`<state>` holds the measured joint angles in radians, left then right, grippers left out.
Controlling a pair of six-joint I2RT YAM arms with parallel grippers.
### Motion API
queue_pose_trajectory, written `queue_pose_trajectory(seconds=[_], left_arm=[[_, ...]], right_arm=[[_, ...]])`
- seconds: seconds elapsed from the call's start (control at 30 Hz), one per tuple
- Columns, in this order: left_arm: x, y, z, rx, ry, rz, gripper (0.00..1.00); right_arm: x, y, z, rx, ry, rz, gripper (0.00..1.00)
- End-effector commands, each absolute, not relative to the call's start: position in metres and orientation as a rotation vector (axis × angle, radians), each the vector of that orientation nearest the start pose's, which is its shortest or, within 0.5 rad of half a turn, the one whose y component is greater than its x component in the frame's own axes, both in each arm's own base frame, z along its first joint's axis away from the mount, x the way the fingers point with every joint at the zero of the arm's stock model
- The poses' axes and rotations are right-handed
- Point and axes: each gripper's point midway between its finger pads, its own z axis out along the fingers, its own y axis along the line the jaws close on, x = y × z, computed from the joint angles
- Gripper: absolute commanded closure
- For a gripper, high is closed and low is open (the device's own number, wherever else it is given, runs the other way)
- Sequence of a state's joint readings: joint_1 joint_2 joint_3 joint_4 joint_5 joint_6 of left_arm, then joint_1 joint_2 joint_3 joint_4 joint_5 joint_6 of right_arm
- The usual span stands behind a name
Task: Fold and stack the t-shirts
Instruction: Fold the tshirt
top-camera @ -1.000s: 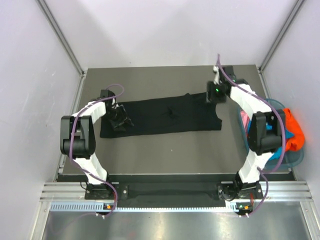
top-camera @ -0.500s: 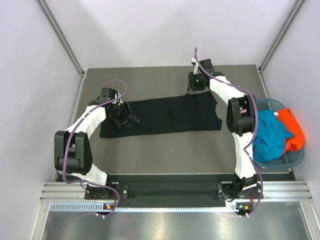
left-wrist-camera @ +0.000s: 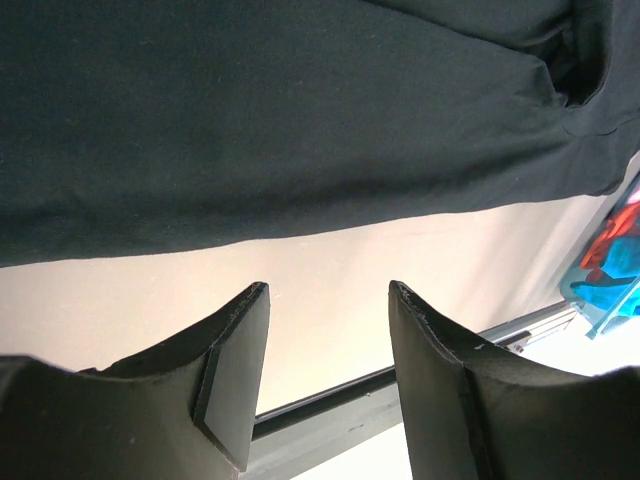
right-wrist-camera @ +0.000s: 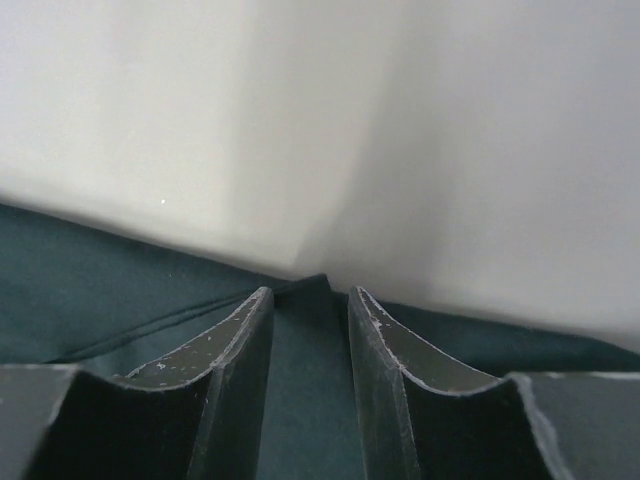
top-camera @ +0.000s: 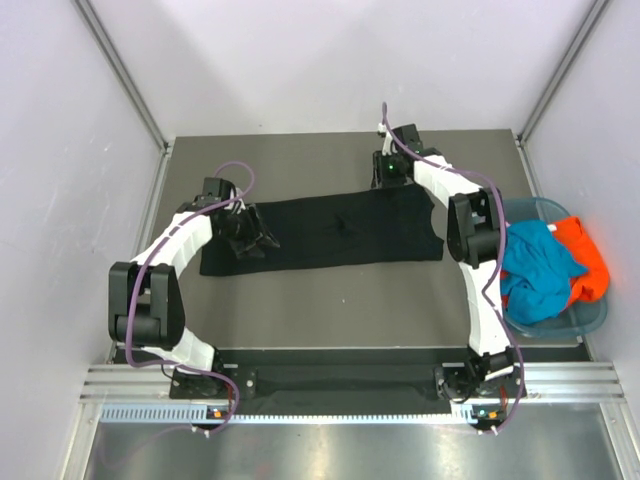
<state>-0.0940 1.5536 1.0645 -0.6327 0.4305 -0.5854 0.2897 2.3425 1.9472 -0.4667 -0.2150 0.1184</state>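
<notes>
The black t-shirt (top-camera: 340, 230) lies flat as a long band across the table; in the left wrist view the black t-shirt (left-wrist-camera: 300, 120) fills the top. My left gripper (top-camera: 250, 238) hovers over its left part, open, with only bare table between the jaws (left-wrist-camera: 328, 290). My right gripper (top-camera: 388, 178) is down on the shirt's far edge. In the right wrist view its jaws (right-wrist-camera: 311, 292) stand narrowed but apart, with a small peak of the dark cloth (right-wrist-camera: 300, 400) between the tips. A teal-blue t-shirt (top-camera: 535, 265) and an orange t-shirt (top-camera: 585, 255) lie bunched in the basket.
The translucent blue-green basket (top-camera: 590, 322) stands off the table's right edge, beside the right arm's elbow. The metal rail (top-camera: 350, 385) runs along the near edge. Pale walls close in the back and both sides.
My right gripper has swung left along the far edge of the black shirt, come down on it, and its jaws have narrowed. The left gripper shifted slightly right over the shirt.
</notes>
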Motion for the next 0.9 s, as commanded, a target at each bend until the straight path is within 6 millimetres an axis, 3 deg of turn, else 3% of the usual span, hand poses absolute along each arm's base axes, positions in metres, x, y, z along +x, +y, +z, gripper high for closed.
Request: queue_pose_trajectory(seconds=[0.0,0.27,0.33,0.53,0.6,0.73,0.77,0.83,0.87], left_arm=[[0.317,-0.128,0.103,-0.518,2.7,-0.806,0.44],[0.312,-0.127,0.1,-0.521,2.712,-0.798,0.44],[0.311,-0.126,0.099,-0.522,2.713,-0.798,0.44],[0.311,-0.127,0.098,-0.518,2.716,-0.801,0.44],[0.312,-0.127,0.099,-0.517,2.715,-0.803,0.44],[0.313,-0.128,0.099,-0.516,2.712,-0.813,0.44],[0.313,-0.128,0.099,-0.515,2.712,-0.815,0.44],[0.313,-0.129,0.099,-0.516,2.71,-0.824,0.44],[0.313,-0.13,0.098,-0.517,2.713,-0.826,0.44]], right_arm=[[0.559,0.229,0.064,-0.385,2.354,0.477,0.64],[0.57,0.232,0.065,-0.373,2.336,0.466,0.71],[0.572,0.233,0.067,-0.371,2.33,0.464,0.8],[0.575,0.228,0.072,-0.347,2.326,0.436,0.91],[0.577,0.223,0.076,-0.332,2.325,0.398,1.0],[0.577,0.212,0.084,-0.298,2.315,0.397,1.0],[0.574,0.216,0.085,-0.316,2.311,0.436,1.0],[0.572,0.216,0.087,-0.341,2.304,0.439,0.66],[0.57,0.219,0.087,-0.361,2.302,0.467,0.58]])
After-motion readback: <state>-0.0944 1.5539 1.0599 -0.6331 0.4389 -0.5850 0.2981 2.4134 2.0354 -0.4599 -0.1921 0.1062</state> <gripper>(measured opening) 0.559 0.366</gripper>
